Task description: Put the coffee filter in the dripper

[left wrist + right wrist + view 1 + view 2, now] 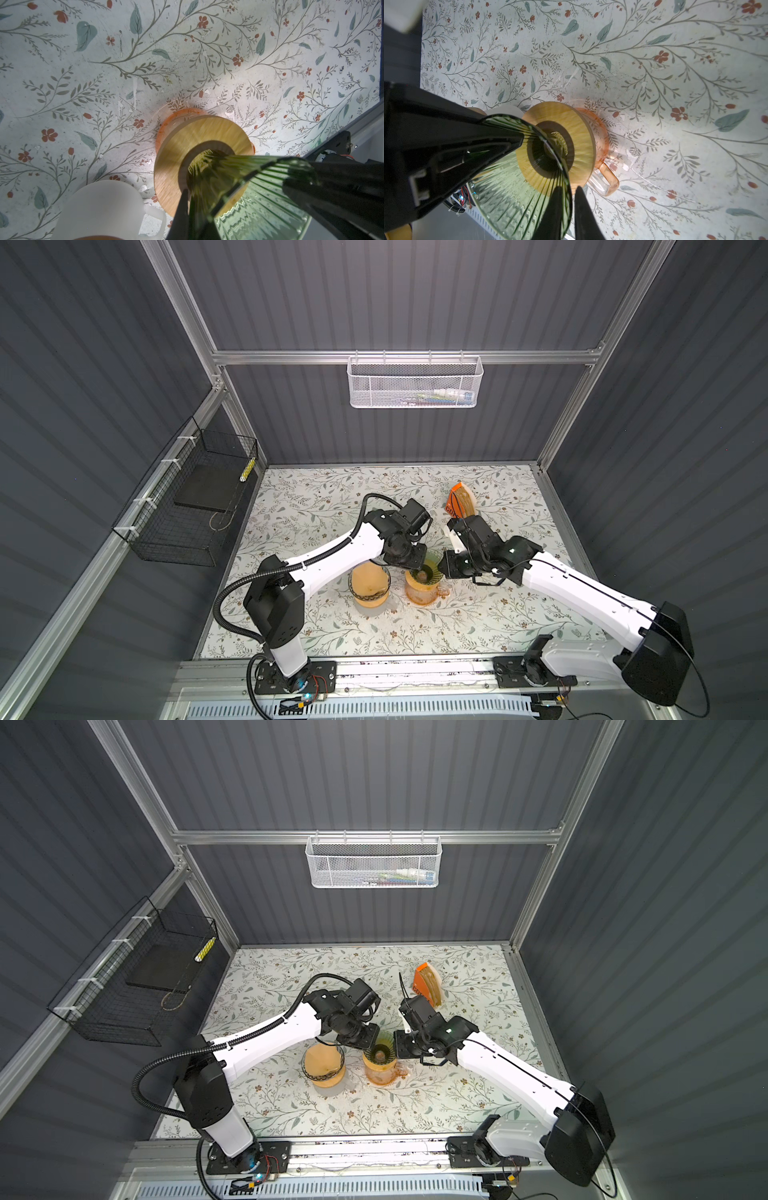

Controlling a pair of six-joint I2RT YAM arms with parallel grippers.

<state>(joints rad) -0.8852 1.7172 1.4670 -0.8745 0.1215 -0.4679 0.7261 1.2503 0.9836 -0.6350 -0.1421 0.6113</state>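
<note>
The dripper (428,568) (382,1048) is a green ribbed glass cone (259,187) (512,197) in a wooden collar (176,149). It rests on an orange glass mug (608,180) at mid-table. My left gripper (417,558) (191,199) is shut on the cone's left rim. My right gripper (442,568) (569,190) pinches the opposite rim, one finger inside and one outside. Behind the right arm stands an orange pack of brown coffee filters (461,504) (428,986), untouched.
A frosted white mug (370,585) (99,207) with a second dripper on top, a tan filter in it, stands just left of the green dripper. A black wire basket (187,497) hangs on the left wall. A white mesh basket (415,381) hangs on the back wall.
</note>
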